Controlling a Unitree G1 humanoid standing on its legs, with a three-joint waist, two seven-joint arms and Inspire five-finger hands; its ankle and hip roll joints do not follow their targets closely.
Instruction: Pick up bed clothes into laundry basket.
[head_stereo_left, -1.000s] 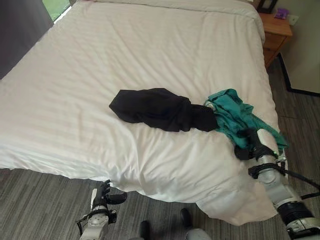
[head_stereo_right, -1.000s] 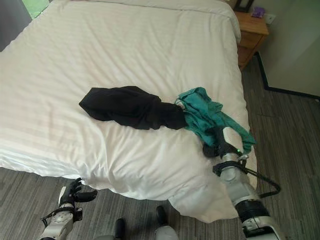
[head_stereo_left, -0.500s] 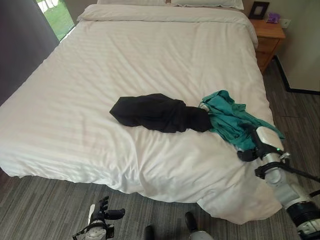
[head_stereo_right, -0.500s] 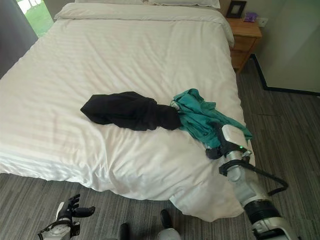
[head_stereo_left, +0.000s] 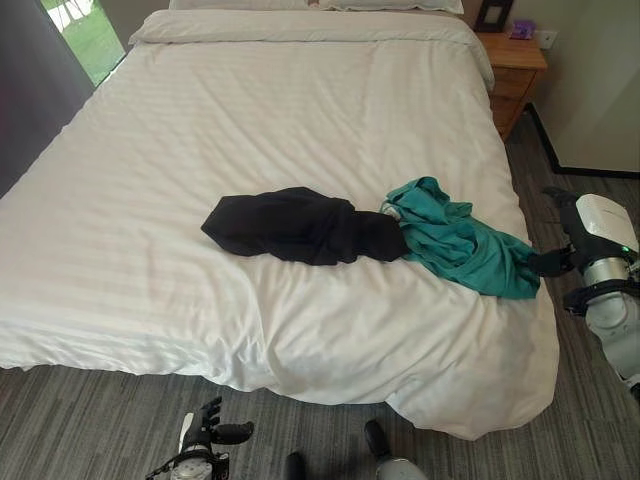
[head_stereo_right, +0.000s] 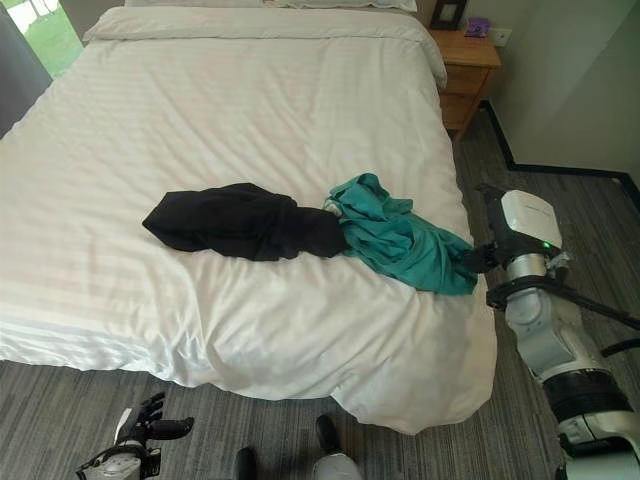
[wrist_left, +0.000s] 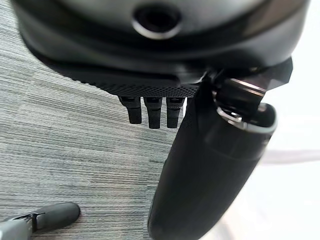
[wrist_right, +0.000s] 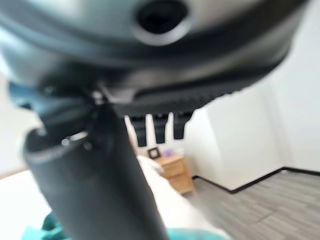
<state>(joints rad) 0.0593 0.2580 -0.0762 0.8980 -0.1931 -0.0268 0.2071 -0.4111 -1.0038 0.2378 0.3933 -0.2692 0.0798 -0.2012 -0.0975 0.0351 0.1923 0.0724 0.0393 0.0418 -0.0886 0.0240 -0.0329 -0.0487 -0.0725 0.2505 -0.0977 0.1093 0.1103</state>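
**Right robot hand off the teal garment, out past the bed's edge**

Since a second ago, we see the right robot hand (head_stereo_right: 500, 240) has come off the teal garment (head_stereo_left: 462, 243) and swung out beyond the right edge of the bed (head_stereo_left: 300, 110), where it hovers over the grey floor (head_stereo_right: 590, 220). Its thumb points back toward the cloth's near tip; we cannot tell whether the two touch. In its own wrist view the fingers (wrist_right: 156, 127) hang straight and apart, holding nothing.

Both bed clothes lie on the white duvet: the black garment (head_stereo_left: 295, 225) bunched near the middle, the teal one touching its right end and reaching to the bed's right edge. Open floor runs along the bed's right side up to the wooden nightstand (head_stereo_right: 468, 65), and along the foot of the bed.

Low by the foot of the bed sits the left robot hand (head_stereo_left: 207, 427), fingers spread and empty over the floor; its wrist view shows the fingers (wrist_left: 152, 112) straight.
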